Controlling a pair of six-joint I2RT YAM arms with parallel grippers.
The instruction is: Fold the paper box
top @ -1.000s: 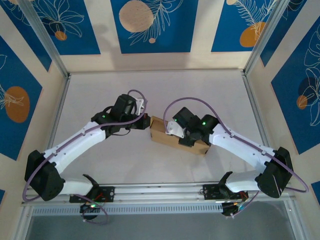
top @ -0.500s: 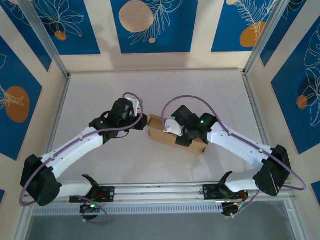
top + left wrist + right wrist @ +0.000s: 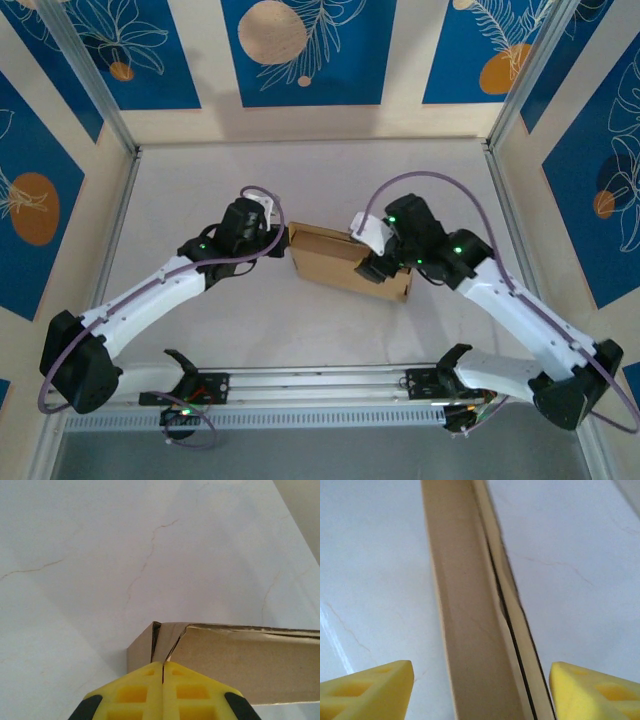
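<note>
Box perhaps touches left tool, beneath right tool.

No legible text, labels or numbers, paper box unmarked

The paper box is made of plain brown cardboard, matt and slightly fibrous, with rough cut edges. The tabletop is finished smooth and pale like marble, faintly veined, with a soft sheen. The jaws of the left gripper and right gripper are moulded in matt yellow material with recessed pockets. The arms are shelled in glossy white and black plastic
</note>
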